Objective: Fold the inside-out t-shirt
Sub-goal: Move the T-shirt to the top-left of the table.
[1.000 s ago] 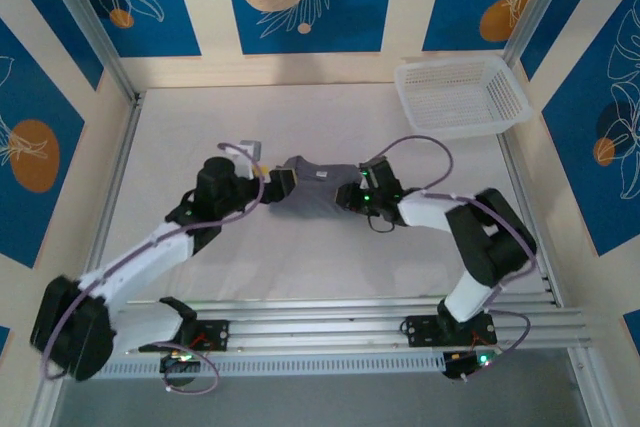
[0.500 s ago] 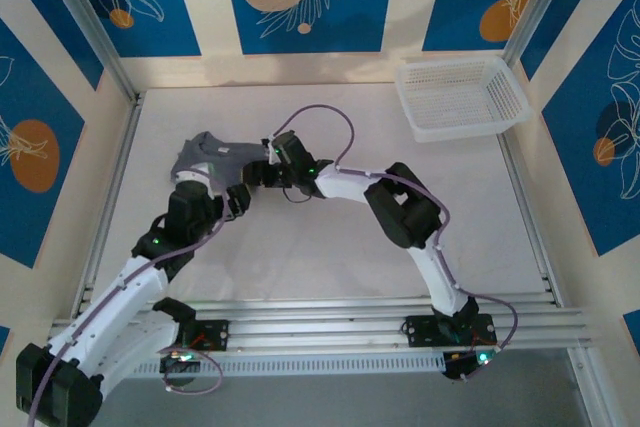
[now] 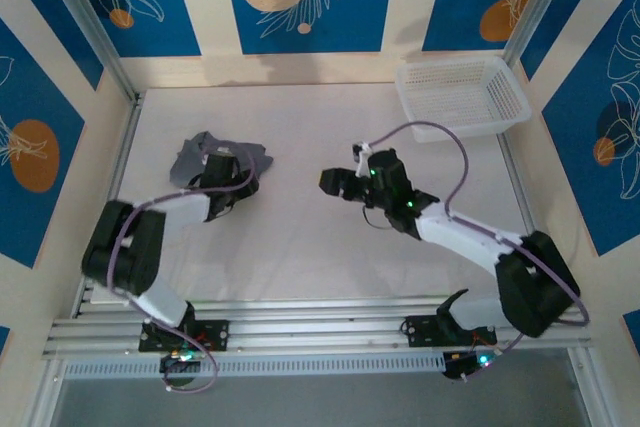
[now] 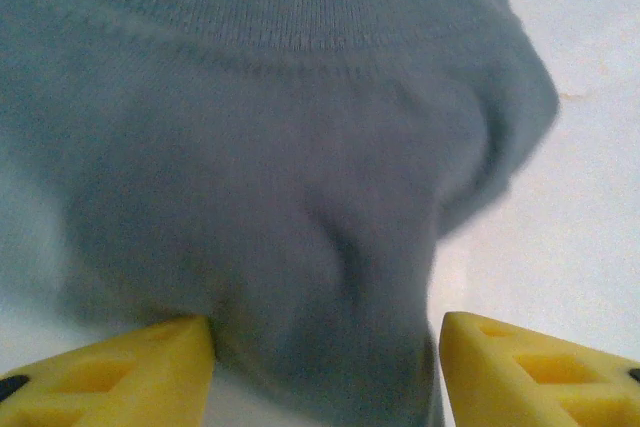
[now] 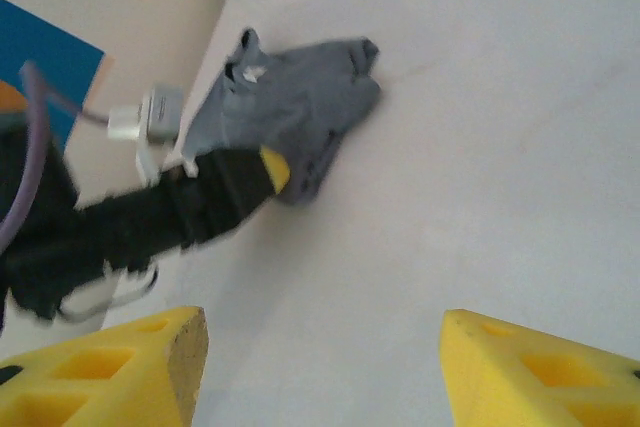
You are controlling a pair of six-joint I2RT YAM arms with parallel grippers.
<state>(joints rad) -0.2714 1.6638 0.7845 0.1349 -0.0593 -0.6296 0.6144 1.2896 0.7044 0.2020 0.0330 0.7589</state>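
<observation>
1. The left arm is folded back on itself. Its elbow sits near the left edge of the table, and its forearm reaches up and to the right, toward the far left part of the table.
2. The left gripper is at the near right edge of the shirt. Its yellow fingers stand apart, with cloth bunched across the gap between them. Whether they pinch the cloth cannot be told.
3. The right arm runs from its base out to an elbow near the right side. From there its forearm stretches left and away, toward the table's middle.
4. The right gripper hangs over bare table, well apart from the shirt. The right wrist view shows its fingers spread wide with nothing between them.
5. The shirt lies on the far left of the table as a crumpled dark grey heap.
6. The heap is wider left to right than front to back. Which way the collar points cannot be told.
7. In the left wrist view a stitched band crosses the cloth near the top.
8. In the right wrist view a small white tag shows on the shirt.
9. A white mesh basket sits at the far right corner, well apart from both grippers.
10. Bare table lies between the right gripper and the shirt.
</observation>
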